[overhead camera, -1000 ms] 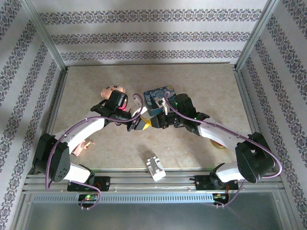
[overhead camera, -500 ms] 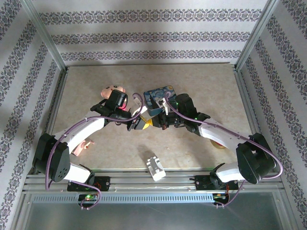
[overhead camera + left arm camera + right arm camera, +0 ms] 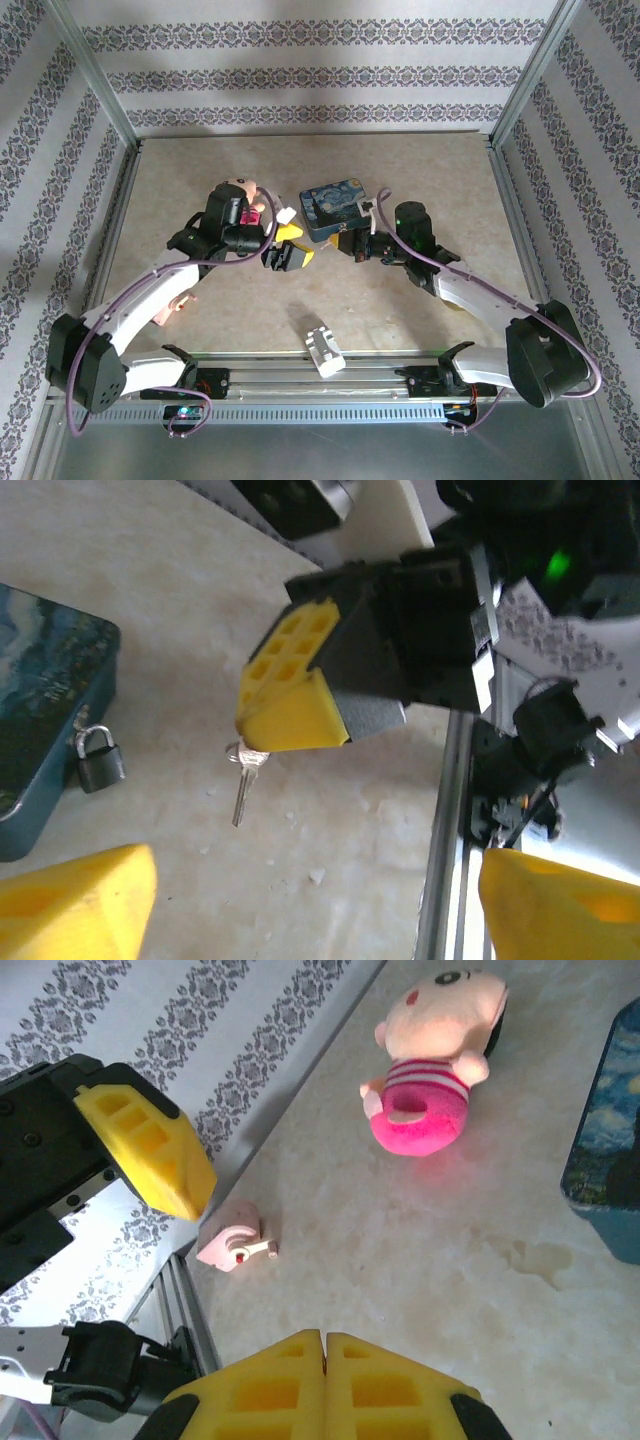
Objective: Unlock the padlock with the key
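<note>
Bare table (image 3: 440, 170) lies open toward the far wall, and the arms meet mid-table beside the blue starry tin (image 3: 335, 203). The left gripper (image 3: 291, 246) gapes wide on nothing. The right gripper (image 3: 325, 1345) is pinched together with the key (image 3: 242, 780) hanging from its tips, near the padlock (image 3: 99, 762) on the tin's clasp. A pink plush toy (image 3: 432, 1070) sits beyond the left gripper, and a white block (image 3: 322, 350) lies well apart.

Lab test cell: aluminium frame (image 3: 102, 90), wallpaper-patterned panels (image 3: 320, 75), beige tabletop (image 3: 440, 170).
</note>
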